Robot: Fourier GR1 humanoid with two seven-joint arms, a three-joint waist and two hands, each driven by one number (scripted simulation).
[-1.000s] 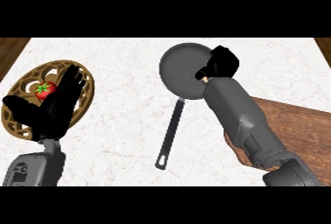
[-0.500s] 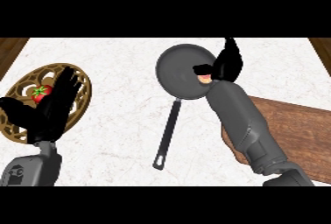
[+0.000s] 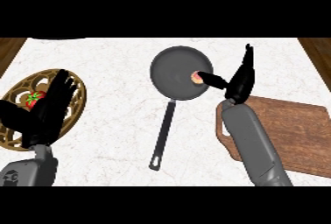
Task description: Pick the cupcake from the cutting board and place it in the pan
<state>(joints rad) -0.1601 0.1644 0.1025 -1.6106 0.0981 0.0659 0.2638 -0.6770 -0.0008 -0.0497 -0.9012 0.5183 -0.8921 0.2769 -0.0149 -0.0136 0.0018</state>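
Small pink cupcake in the round dark pan, by its right rim, thumb tip touching. Right hand spread wide, fingers straight. Brown wooden cutting board beside. Left hand flat, fingers apart, over a gold wire basket.

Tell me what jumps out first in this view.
The dark pan at top centre, handle trailing toward the viewer, with the cupcake at its right rim. The right hand is beside it, fingers straight, thumb at the cupcake. At left, the left hand covers an ornate basket holding something red.
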